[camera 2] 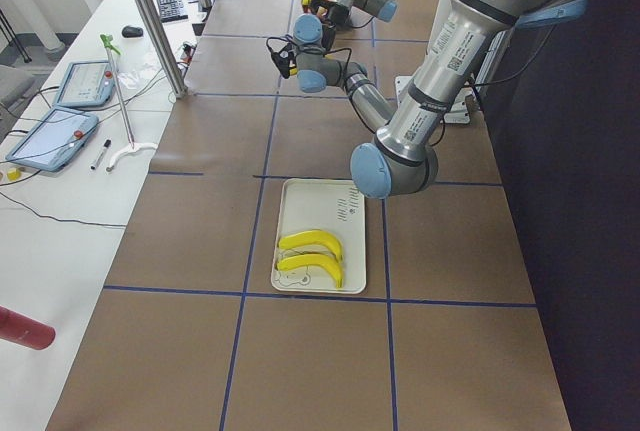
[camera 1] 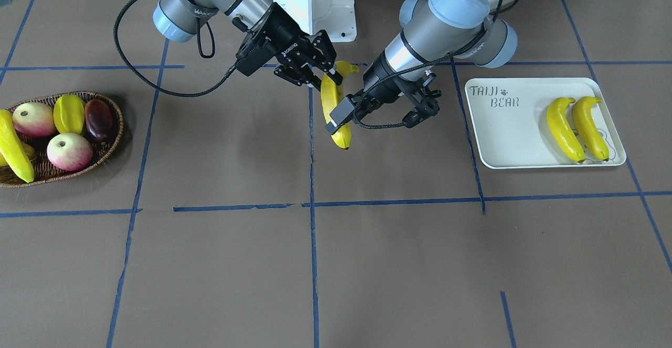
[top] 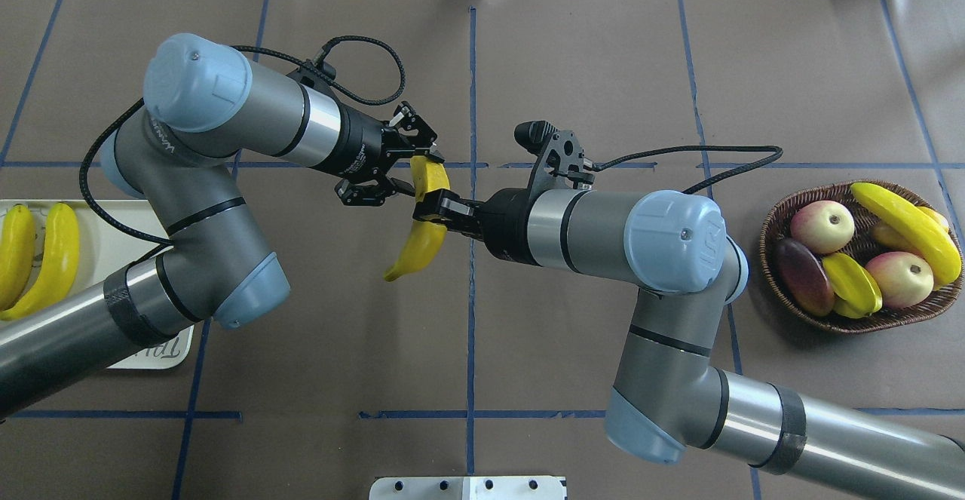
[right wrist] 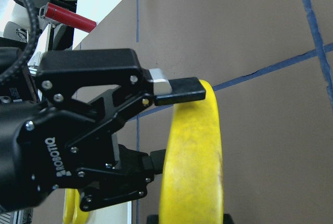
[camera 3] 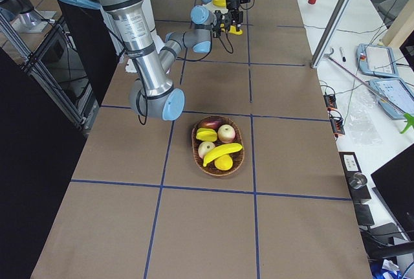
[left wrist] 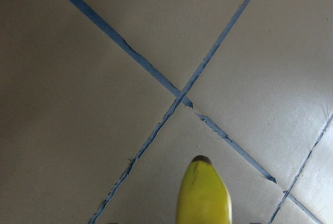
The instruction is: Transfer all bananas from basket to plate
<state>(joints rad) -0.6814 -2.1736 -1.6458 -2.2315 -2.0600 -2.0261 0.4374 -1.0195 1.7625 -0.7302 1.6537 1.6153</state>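
Fingers [right wrist: 179,90] of left gripper [right wrist: 174,127] around banana [right wrist: 195,172], one part-hidden (behind it)

Two bananas [camera 1: 564,129] side by side on white plate [camera 1: 504,133], right of frame. Third banana [camera 1: 327,96] near-vertical, off table, centre. Fourth banana [camera 1: 13,148] across brown wicker basket [camera 1: 119,127], far left, seemingly overhanging rim.

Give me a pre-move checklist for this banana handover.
1. Right pincer clamped on the held banana: ok.
2. Left pincer clamped on the held banana: not yet; its fingers flank it.
3. Held banana clear of the table: ok.
4. Plate has bare room beside the plated bananas: ok.
5. Basket free of bananas: not ok; one basket banana is in it.
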